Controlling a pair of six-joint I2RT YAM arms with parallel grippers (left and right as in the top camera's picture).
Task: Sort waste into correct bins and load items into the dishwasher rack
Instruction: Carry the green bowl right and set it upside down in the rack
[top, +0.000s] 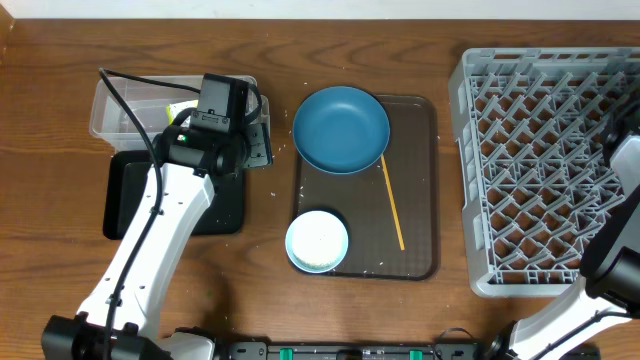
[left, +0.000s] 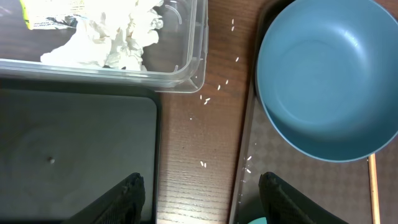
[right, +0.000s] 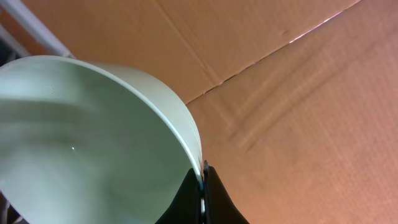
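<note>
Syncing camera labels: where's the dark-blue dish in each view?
Overhead: dark-blue dish at top centre, over the brown tray's upper-left corner.
Left wrist: fills the upper right.
Right wrist: not in it; only the mint-green bowl, pinched by the right gripper.
Shared landmark: the yellow-orange stick beside the dish's rim, in the overhead and left wrist views.

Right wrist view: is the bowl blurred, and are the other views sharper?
Right wrist: bowl soft and close, cardboard creases sharper. Left wrist: rice crisp, end effector fingers blurred and dark. Overhead: evenly lit, sharp.
</note>
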